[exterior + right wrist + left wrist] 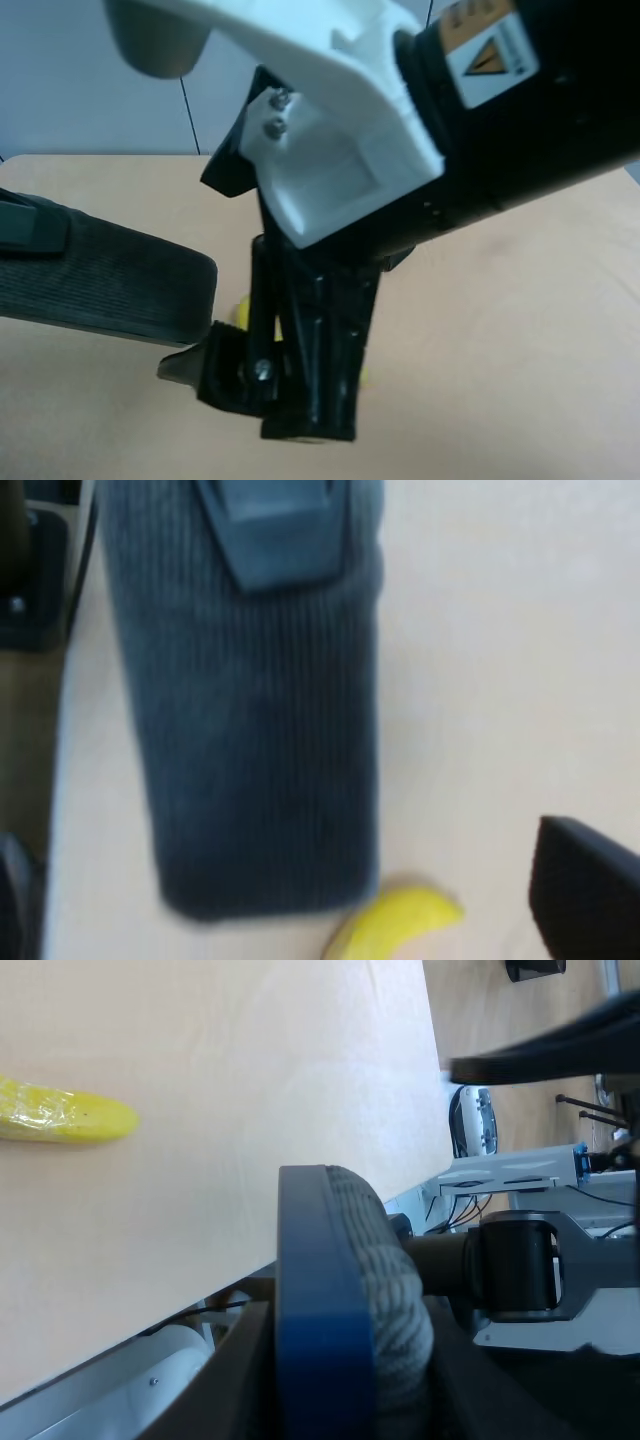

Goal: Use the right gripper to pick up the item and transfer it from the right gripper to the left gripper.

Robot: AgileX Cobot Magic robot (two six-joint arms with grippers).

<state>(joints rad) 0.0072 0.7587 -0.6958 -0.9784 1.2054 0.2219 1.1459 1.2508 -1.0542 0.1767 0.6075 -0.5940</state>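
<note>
The eraser [330, 1290], grey ribbed felt on a blue base, sits between the dark fingers of my left gripper [350, 1400], which is shut on it. In the exterior high view the eraser [110, 280] is held above the table at the left, with a dark finger [30, 225] across its felt. My right gripper [290, 880] is open, with one finger [590, 890] at the side. The eraser [250, 710] lies ahead of it and does not touch it. The right arm with its white housing [330, 150] fills the middle of the exterior high view, gripper [290, 390] pointing left.
A yellow banana [60, 1120] lies on the tan table [500, 330]. Its tip shows in the right wrist view [395, 925] and beside the right gripper [240, 312]. The table edge [430, 1160] borders floor and equipment.
</note>
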